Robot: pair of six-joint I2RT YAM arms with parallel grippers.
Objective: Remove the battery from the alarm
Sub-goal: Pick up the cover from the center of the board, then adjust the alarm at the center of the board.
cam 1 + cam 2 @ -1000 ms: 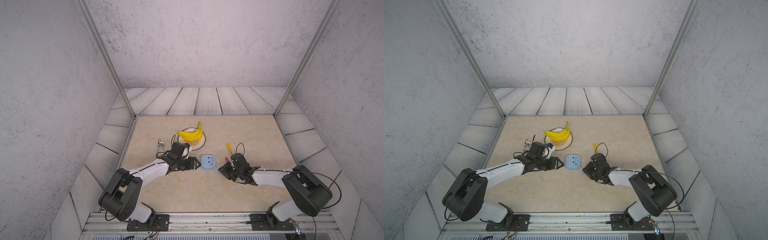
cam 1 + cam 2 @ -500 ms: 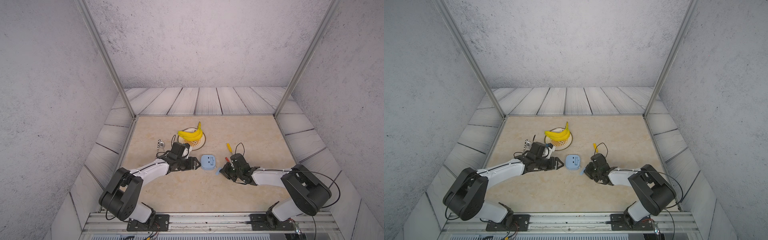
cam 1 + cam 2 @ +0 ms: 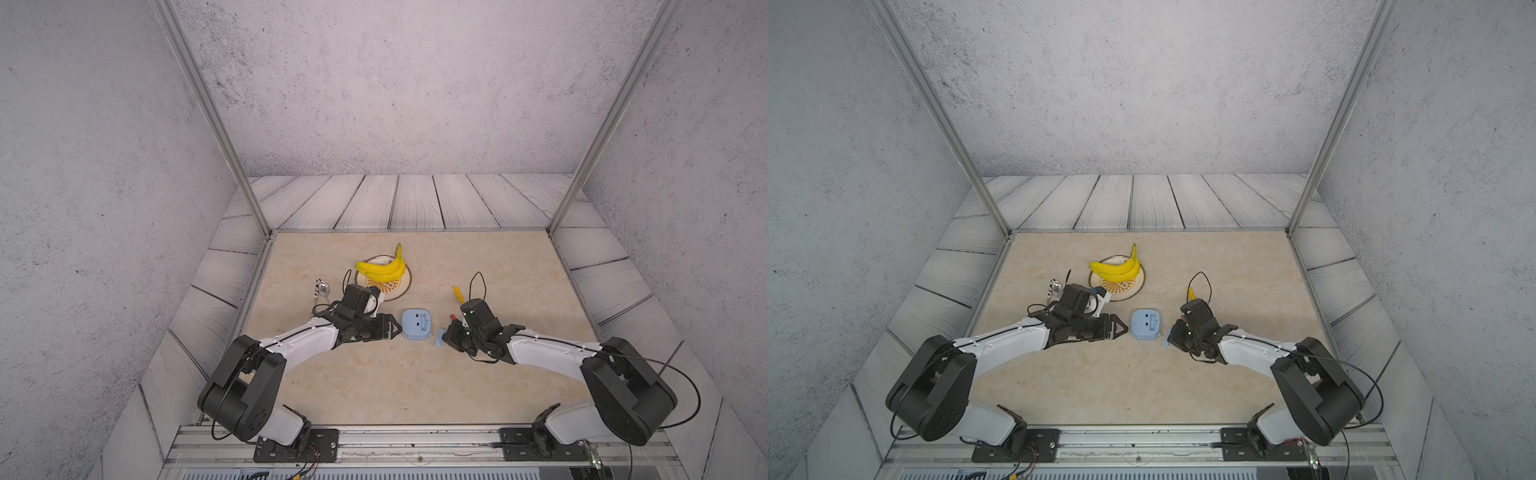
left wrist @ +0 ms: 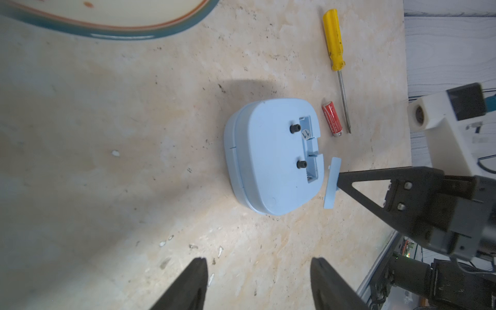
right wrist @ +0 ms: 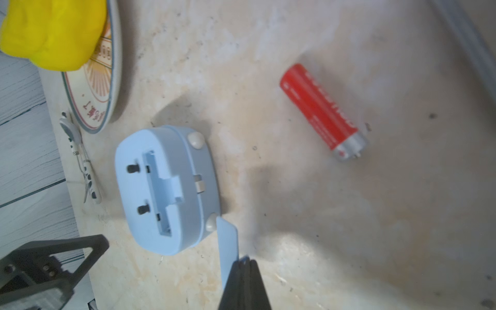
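Plate [image 3: 408, 283] with bananas [image 3: 382, 268] sitting at 11 o'clock from alarm [image 3: 417, 325], screwdriver [image 4: 338, 72] lying at 2 o'clock. Alarm lying back up, light blue, compartment [image 4: 311, 150] showing open. Red battery [image 5: 322, 112] lying outside at 3 o'clock, beside screwdriver shaft. Right gripper [image 5: 243, 264] pinching blue cover [image 5: 228, 241] at 4 o'clock. Left gripper [image 4: 259, 261] fingers standing spread at 9 o'clock.

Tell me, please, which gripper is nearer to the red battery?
Right. The right gripper, shut on the blue cover, is beside the battery; the left gripper, open, sits across the alarm from it.
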